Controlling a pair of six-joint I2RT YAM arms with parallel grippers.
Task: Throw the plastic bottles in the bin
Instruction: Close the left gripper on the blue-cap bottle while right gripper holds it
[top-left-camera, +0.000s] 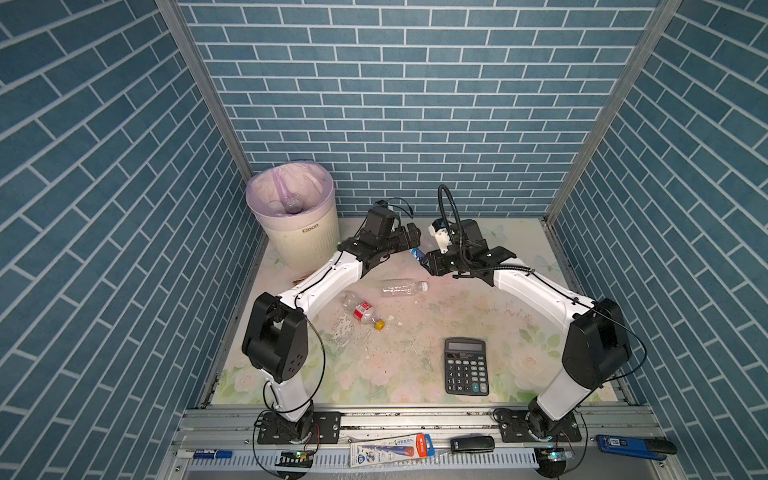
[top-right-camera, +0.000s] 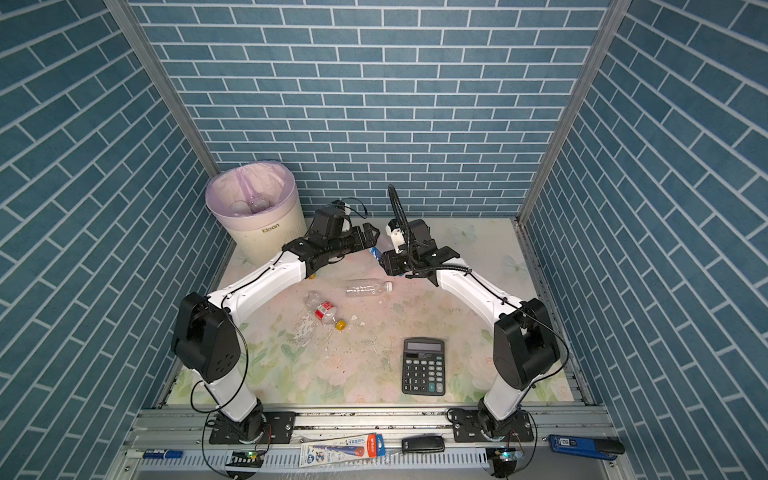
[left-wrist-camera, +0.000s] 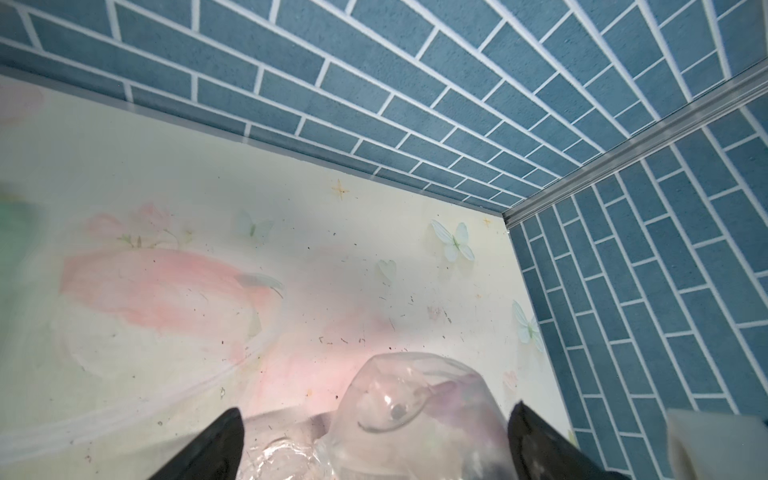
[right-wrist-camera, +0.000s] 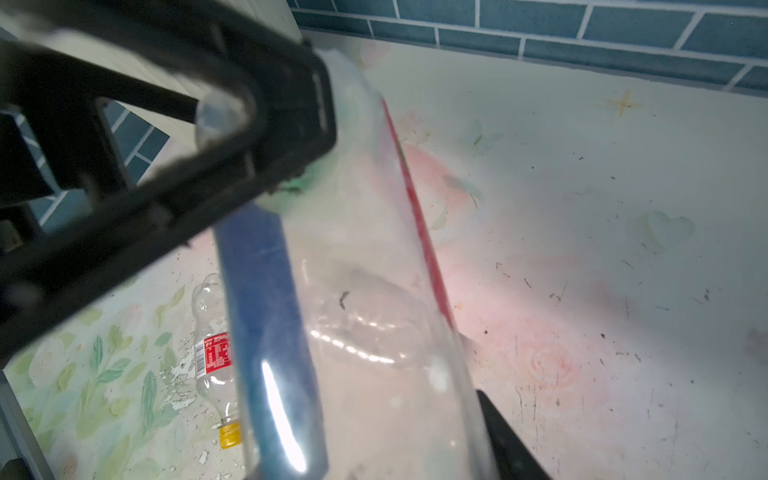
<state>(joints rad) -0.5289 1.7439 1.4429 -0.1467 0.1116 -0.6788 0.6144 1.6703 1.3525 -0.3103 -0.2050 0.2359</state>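
right hand pinches a clear blue-labelled bottle (smooth plastic); left hand spread around it.

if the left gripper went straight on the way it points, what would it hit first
The bottle held by the right gripper: in the left wrist view its clear base sits between the left gripper's open jaws. How close is unclear, but nothing else shows in the way.
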